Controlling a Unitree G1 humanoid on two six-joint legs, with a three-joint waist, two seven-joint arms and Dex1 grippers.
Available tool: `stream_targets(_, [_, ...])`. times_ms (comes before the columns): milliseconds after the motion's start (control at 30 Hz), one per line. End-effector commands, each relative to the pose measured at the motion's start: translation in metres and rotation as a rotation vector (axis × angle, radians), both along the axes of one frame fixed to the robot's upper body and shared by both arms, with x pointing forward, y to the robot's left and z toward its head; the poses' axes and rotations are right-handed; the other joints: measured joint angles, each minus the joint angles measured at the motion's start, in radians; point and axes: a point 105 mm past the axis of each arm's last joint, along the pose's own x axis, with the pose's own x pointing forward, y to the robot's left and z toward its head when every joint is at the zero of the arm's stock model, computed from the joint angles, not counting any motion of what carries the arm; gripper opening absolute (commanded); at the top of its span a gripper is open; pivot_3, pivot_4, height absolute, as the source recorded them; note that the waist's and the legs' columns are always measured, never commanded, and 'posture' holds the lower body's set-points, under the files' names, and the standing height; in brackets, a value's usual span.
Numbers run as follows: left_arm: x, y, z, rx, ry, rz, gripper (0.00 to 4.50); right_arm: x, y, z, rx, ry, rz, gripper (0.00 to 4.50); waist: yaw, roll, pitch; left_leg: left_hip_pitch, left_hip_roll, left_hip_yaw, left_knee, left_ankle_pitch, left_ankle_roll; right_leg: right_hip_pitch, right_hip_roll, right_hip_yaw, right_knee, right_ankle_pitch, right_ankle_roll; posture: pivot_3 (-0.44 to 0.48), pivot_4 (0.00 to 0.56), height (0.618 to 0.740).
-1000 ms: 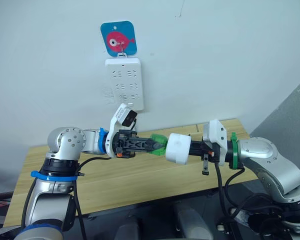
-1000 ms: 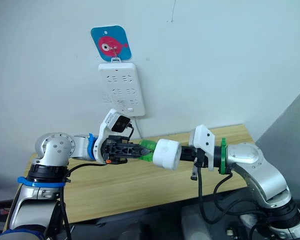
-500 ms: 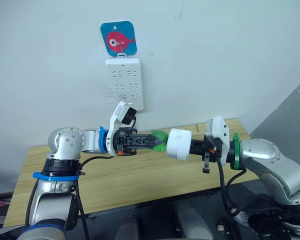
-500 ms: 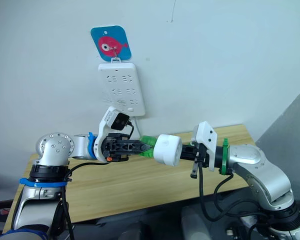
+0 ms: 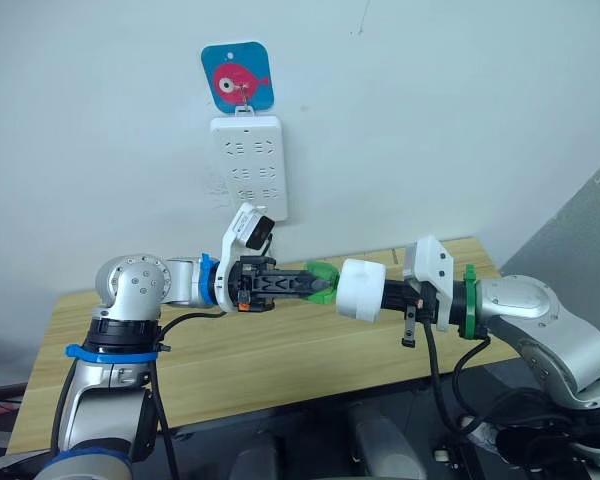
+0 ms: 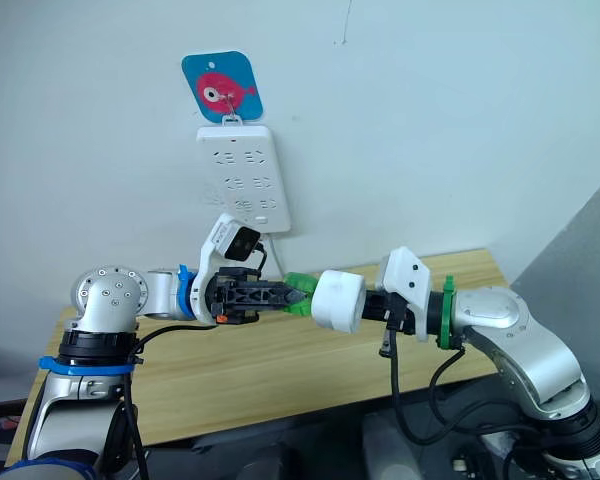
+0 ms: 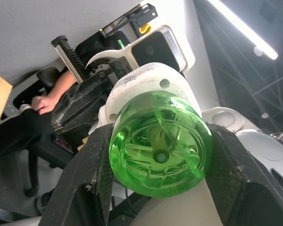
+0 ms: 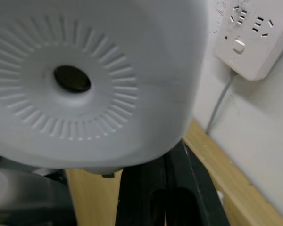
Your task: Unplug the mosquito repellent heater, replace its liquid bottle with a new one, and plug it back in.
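Above the wooden table [image 5: 280, 350], the left gripper [image 5: 315, 285] clamps a translucent green ribbed bottle [image 7: 160, 143]. The right gripper's shut, empty fingers are against the rounded white mosquito repellent heater [image 5: 361, 290].

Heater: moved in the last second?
Yes. The mosquito repellent heater sits slightly further to the robot's right relative to the power strip, held by the left gripper.

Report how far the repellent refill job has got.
Done: the heater is unplugged, held in the air by the left gripper, away from the power strip. In hand: the left gripper clamps the green bottle at the heater's base; whether old or new is unclear. Left: finish the swap and plug it back in.
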Motion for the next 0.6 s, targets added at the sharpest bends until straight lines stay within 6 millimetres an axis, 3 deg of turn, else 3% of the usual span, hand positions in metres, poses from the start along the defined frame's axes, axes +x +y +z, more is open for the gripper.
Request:
stream_targets(33, [0.001, 0.002, 0.010, -0.008, -0.092, 0.017, 2.29, 0.010, -0.017, 0.005, -0.043, -0.083, -0.052, 1.31, 0.000, 0.000, 0.000, 0.000, 0.000, 0.000, 0.000, 0.000, 0.000, 0.000, 0.000, 0.000, 0.000, 0.000, 0.000, -0.220, 0.132, 0.740])
stream_targets(167, [0.008, 0.008, 0.003, 0.047, -0.159, 0.078, 2.29, 0.015, -0.062, 0.011, -0.141, -0.122, -0.137, 2.74, 0.003, 0.000, 0.000, 0.000, 0.000, 0.001, 0.000, 0.000, 0.000, 0.000, 0.000, 0.001, 0.000, 0.000, 0.000, -0.219, 0.134, 0.740])
stream_targets(333, [0.019, 0.008, -0.006, 0.084, -0.241, 0.142, 2.29, -0.001, -0.074, 0.011, -0.219, -0.129, -0.102, 4.47, 0.006, 0.000, 0.000, 0.000, 0.000, 0.001, 0.000, 0.000, 0.000, 0.001, 0.001, 0.001, -0.001, 0.000, 0.000, -0.231, 0.133, 0.740])
stream_targets(600, [0.026, 0.003, -0.023, 0.137, -0.400, 0.187, 2.29, -0.017, -0.052, 0.031, -0.234, -0.286, -0.049, 4.50, 0.000, 0.000, 0.000, 0.001, 0.001, 0.002, 0.000, 0.000, 0.000, 0.000, 0.002, 0.003, -0.001, 0.000, 0.000, -0.238, 0.133, 0.740])
